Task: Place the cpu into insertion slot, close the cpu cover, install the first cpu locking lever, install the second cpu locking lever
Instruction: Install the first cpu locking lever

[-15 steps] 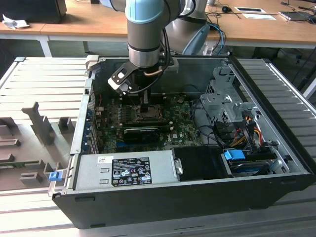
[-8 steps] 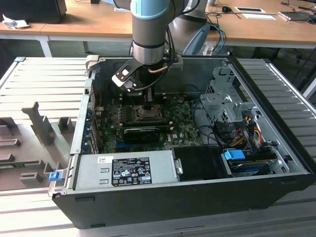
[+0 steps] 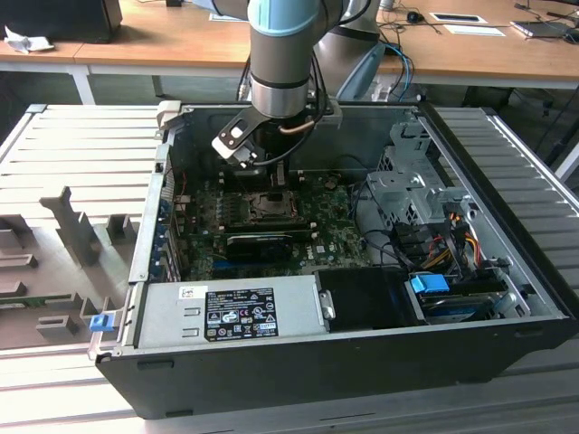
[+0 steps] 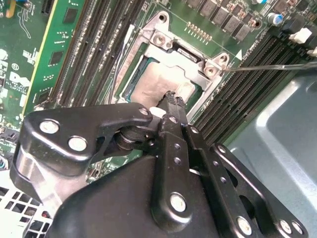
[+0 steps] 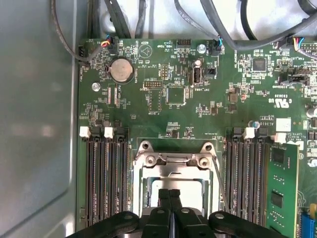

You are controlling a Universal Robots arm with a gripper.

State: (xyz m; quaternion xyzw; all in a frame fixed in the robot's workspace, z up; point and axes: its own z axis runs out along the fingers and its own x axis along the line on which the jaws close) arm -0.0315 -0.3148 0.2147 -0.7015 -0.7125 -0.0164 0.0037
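1. Black metal gripper [image 4: 173,100]: in both wrist views its two fingers are sitting pressed together and gripping nothing. The joined tips are pointing down into the socket window. I cannot tell whether they are touching the chip or hanging just above it.
2. Cpu, a small flat square chip with a grey metal top [image 4: 148,87]: it is lying flat inside the socket, directly under the fingertips. I am judging the placing step done.
3. Cpu cover, a thin square metal frame plate with a square window [image 5: 173,172]: it is appearing to lie down over the chip, framing it. I am judging it closed or nearly so.
4. Insertion slot, a square dark socket with a metal rim [image 3: 270,204]: it is sitting mid-board, beneath the arm's wrist.
5. Locking lever, a thin steel wire rod [image 4: 267,66]: it is jutting away from a socket corner and crossing the memory slots. I am judging it not latched. A second thin wire [image 5: 221,186] is running alongside the socket, and I cannot tell its state, so both lever steps are looking outstanding.
6. Surroundings: the green circuit board [image 5: 198,99] is carrying long black memory slots [image 5: 101,178] on both sides of the socket. All of it is sitting inside an open dark steel computer case [image 3: 317,362].
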